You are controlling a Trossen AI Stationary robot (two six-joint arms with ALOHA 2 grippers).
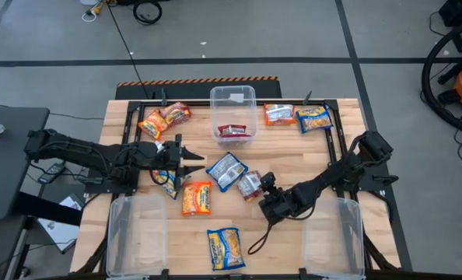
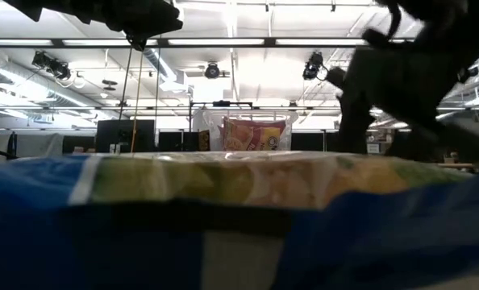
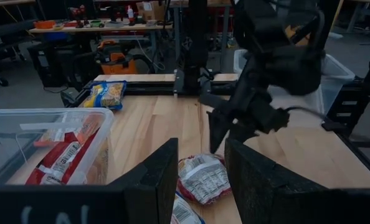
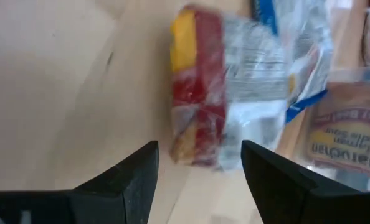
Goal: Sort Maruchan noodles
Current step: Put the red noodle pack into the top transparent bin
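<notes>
My right end effector (image 1: pixel 264 187), open and empty, hovers beside the red packet (image 1: pixel 249 184) in the middle of the table; closing on it comes next.

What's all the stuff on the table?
Orange noodle packets: three, orange, two far side, one middle.
Red noodle packets: three, red, far left, inside far bin, middle.
Blue noodle packets: four, blue-yellow, far right, middle, near edge, left of middle.
Bins: three, clear, far middle, both near corners.
Table: one, light wood.
Left gripper: one, dark, mid-table, jaws open.
Right gripper: one, dark, at a red packet, jaws open.
</notes>
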